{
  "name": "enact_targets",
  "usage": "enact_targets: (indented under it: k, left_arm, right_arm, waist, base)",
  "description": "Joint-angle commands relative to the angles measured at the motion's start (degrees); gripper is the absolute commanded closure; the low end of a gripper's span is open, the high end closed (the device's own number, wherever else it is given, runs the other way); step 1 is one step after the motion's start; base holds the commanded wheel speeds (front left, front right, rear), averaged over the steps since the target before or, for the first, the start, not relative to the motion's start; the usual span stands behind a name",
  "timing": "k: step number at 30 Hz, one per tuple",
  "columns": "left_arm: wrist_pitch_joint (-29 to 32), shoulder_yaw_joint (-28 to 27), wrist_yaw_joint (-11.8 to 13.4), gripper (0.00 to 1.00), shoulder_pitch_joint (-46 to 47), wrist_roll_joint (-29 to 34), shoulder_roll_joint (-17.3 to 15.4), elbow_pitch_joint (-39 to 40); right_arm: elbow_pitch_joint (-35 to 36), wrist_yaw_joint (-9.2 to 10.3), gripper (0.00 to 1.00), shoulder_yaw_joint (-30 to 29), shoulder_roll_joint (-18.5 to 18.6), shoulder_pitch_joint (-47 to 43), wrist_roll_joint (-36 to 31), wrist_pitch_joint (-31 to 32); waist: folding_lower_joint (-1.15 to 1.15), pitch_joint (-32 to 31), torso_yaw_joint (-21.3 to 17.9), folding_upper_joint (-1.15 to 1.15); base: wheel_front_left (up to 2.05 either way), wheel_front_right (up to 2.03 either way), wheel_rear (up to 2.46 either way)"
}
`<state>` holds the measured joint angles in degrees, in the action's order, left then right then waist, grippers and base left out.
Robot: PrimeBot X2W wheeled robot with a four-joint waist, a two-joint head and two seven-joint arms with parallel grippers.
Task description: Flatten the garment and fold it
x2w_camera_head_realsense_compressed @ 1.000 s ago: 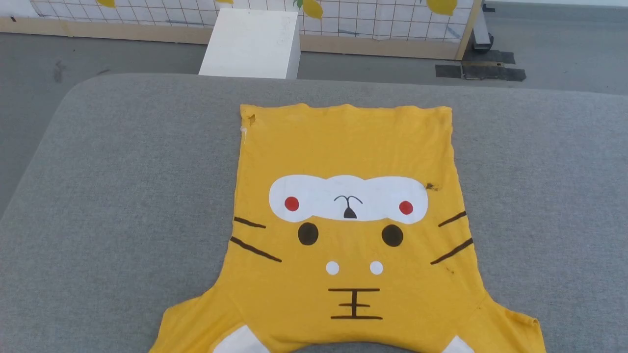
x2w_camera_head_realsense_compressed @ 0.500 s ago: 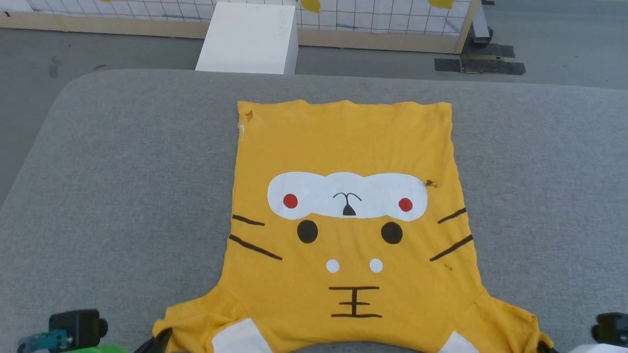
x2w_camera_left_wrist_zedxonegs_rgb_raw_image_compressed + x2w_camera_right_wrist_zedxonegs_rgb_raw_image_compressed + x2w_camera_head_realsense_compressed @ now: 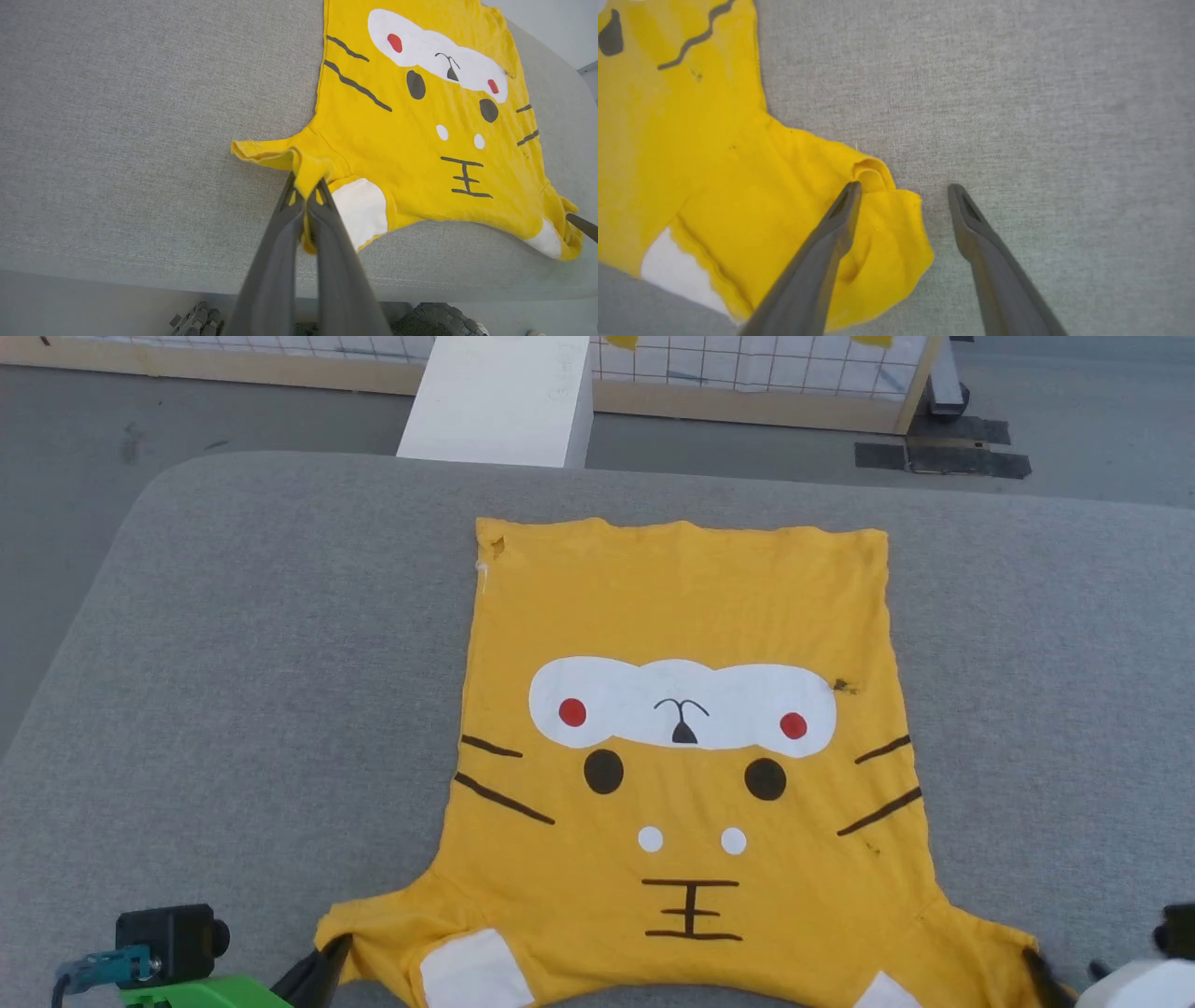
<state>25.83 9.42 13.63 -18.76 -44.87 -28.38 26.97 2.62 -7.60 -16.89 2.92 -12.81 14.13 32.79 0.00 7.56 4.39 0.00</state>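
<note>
surface: grey fabric pad [image 3: 233, 663] | on it: yellow cat-face T-shirt [image 3: 691, 607], spread flat, print up

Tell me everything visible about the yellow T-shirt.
The T-shirt is bright yellow, cotton-like, with a cat face: white patches, red dots, black eyes, whisker stripes. It lies flat, print up, on the grey pad, hem farthest. The left gripper pinches one bunched sleeve; the open right gripper straddles the other's edge.

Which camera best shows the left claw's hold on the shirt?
The left wrist view: the left claw is shut on the shirt at its sleeve, fabric bunched between its fingers. The head view catches its tip at the sleeve's edge. The right wrist view looks at the opposite sleeve.
</note>
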Motion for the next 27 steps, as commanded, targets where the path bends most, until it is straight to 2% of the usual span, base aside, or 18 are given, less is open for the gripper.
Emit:
enact_targets:
  k: [1, 6, 8, 11, 16, 22, 27]
  left_arm:
    - [-0.6, -0.1, 0.0, 1.0, 0.2, 0.2, 0.5, 0.6]
    - [-1.8, 0.0, -0.3, 1.0, -0.1, 0.3, 0.9, 1.7]
    - [-2.3, 0.1, -0.8, 1.0, 0.4, 0.3, 1.1, 2.3]
    - [-3.5, 0.1, -1.7, 1.0, 1.7, -0.3, 1.9, 3.5]
    - [-5.7, 0.2, -4.2, 1.0, 4.8, -1.5, 3.1, 5.3]
    - [-7.4, 0.8, -6.8, 1.0, 9.2, -1.7, 3.7, 5.9]
    - [-8.3, 1.9, -8.3, 1.0, 11.8, -1.6, 4.4, 5.1]
  right_arm:
    - [3.7, 0.11, 0.0, -0.9, 0.0, 0.9, 0.9, 1.6]
    - [17.4, 0.11, 0.0, -3.5, 2.5, 7.7, -0.1, 7.8]
    - [19.8, 0.11, 0.0, -3.3, 5.0, 12.8, -1.5, 10.6]
    - [19.9, 0.11, 0.0, -3.0, 6.8, 22.8, -3.0, 13.7]
    - [12.5, 0.11, 0.0, 1.1, 11.4, 42.0, -7.5, 15.1]
    - [-0.1, 0.11, 0.0, 2.1, 9.7, 59.9, -12.4, 17.4]
    - [-7.7, 0.11, 0.0, 0.8, 8.1, 65.9, -17.6, 18.9]
  waist:
    - [0.0, -0.2, 0.4, 0.0]
    - [0.0, 1.7, 1.6, 0.0]
    - [0.0, 3.5, 2.5, 0.0]
    - [0.0, 6.7, 3.6, 0.0]
    - [0.0, 13.8, 5.8, 0.0]
    - [0.0, 20.9, 8.5, 0.0]
    - [0.0, 24.6, 10.7, 0.0]
  base:
    - [0.0, 0.0, 0.0]
    - [0.0, 0.0, 0.0]
    - [0.0, 0.0, 0.0]
    - [0.0, 0.0, 0.0]
    - [0.0, 0.0, 0.0]
    - [0.0, 0.0, 0.0]
    - [0.0, 0.0, 0.0]
